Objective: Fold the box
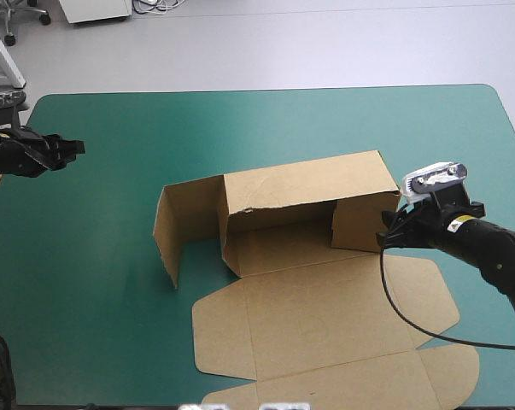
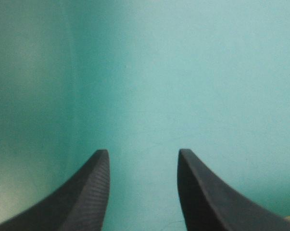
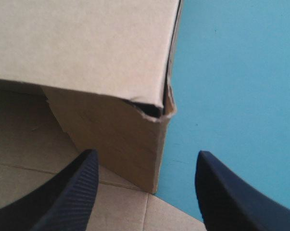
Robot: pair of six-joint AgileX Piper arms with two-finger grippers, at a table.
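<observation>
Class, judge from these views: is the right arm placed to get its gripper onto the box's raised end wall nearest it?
Probably yes. The right gripper is open, and the corner of the box at that end wall stands just ahead, between its fingers, with nothing in between.

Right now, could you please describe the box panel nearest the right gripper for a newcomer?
On the teal-green cover stands the brown box. At the right end of its long upright wall, ahead of the right gripper's open fingers, is an upright panel, smaller than the one at the left end.
</observation>
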